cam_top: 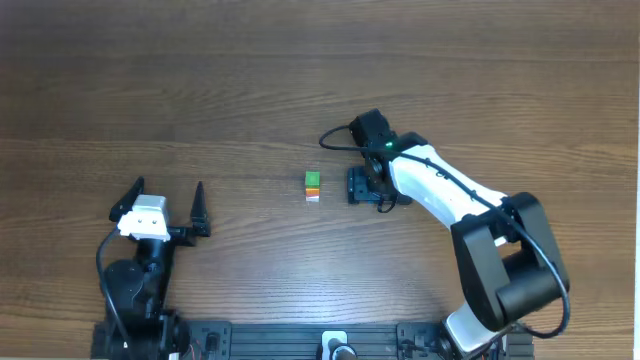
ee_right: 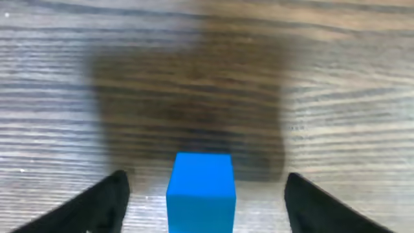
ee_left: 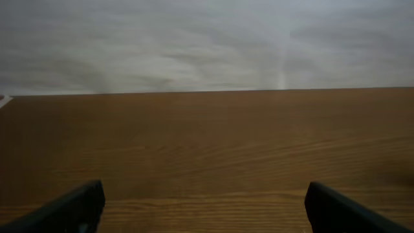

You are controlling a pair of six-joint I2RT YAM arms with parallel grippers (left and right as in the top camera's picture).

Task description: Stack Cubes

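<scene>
A small stack, a green cube (cam_top: 313,179) on an orange cube (cam_top: 313,196) on a whitish cube, stands near the middle of the wooden table (cam_top: 300,80). Just right of the stack, my right gripper (cam_top: 367,187) points down at the table. In the right wrist view a blue cube (ee_right: 200,191) rests on the wood between the spread fingers of my right gripper (ee_right: 206,180), with a clear gap on each side of it. My left gripper (cam_top: 168,186) is open at the near left, far from the cubes, with nothing between its fingers (ee_left: 71,207).
Bare wood surrounds the stack on every side. The left wrist view looks across the table (ee_left: 207,142) to a pale wall beyond its far edge. Both arm bases stand on the black rail (cam_top: 330,340) at the front.
</scene>
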